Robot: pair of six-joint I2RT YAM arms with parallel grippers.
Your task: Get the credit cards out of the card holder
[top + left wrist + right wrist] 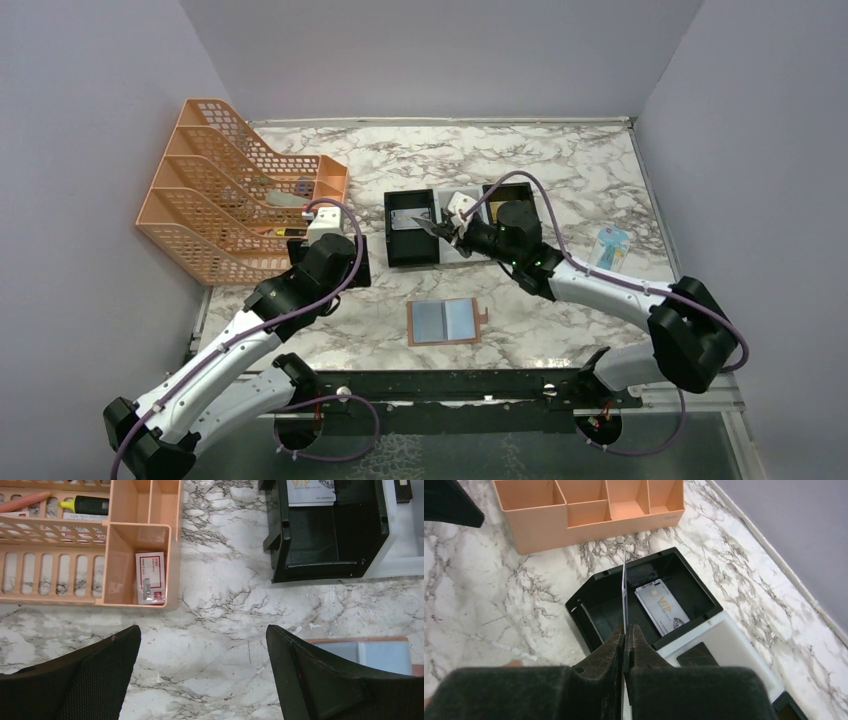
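Right wrist: thin flat card edge-on betw. matte black fingers

**Bright, even overhead light; wrist views soft at the near edge**

All three views are brightly and evenly lit from above. The marble worktop shows no harsh glare, only faint, soft shadows beside the orange rack at 9 o'clock. The black tray interior is dark. In the wrist views, the left end effector and right end effector loom dark and slightly blurred at 6 o'clock.
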